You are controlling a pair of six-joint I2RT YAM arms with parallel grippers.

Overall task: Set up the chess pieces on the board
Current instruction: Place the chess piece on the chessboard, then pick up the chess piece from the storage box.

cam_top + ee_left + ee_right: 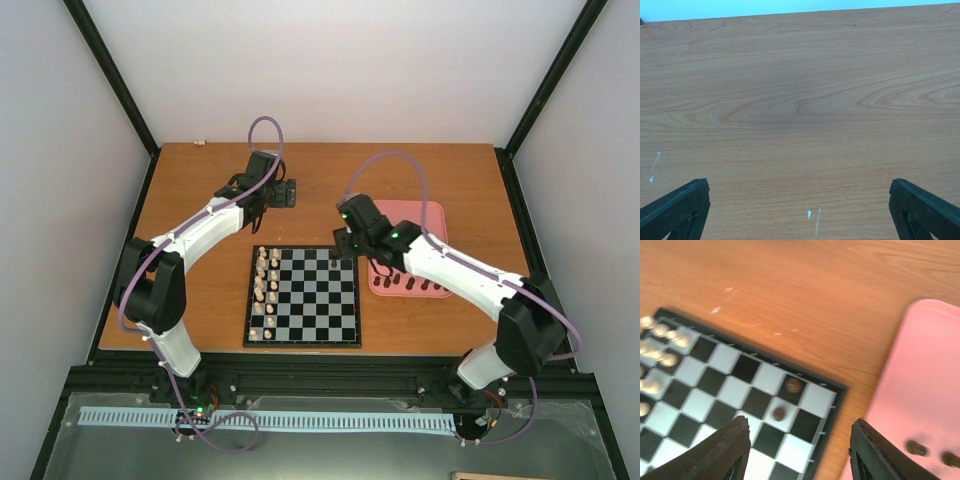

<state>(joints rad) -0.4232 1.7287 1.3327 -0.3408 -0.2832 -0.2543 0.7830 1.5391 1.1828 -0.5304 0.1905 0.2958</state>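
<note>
- The step in hand looks like a reach for the next piece. The right jaws, at the end of the right arm [455, 268], stand part open over the far right corner of the board [303, 297] and hold nothing.
- Two dark chess pieces [793, 385] stand upright on neighbouring squares of that corner, just beyond the jaw tips and clear of them.
- More dark pieces wait in the pink tray [425, 218], which sits just right of the board. They lie in a row along its near edge.
- Pale pieces [266, 285] fill the two left files, so most of the dark side looks not yet set.
- This move probably calls for a short swing right to the tray. The jaws would then lower over one piece and close squarely on it.
- Each piece is tiny and round-topped, so it is likely to slip or tip if caught off-centre.
- The left jaws are spread wide and also empty. They hang over bare worktop [800, 100] beyond the far edge of the board.
- The board is flat and smooth with a black frame and crisp dark and light squares.
- The worktop is an orange-brown wood grain with a few white scuffs.
- The tray looks like matte plastic with rounded corners.
</note>
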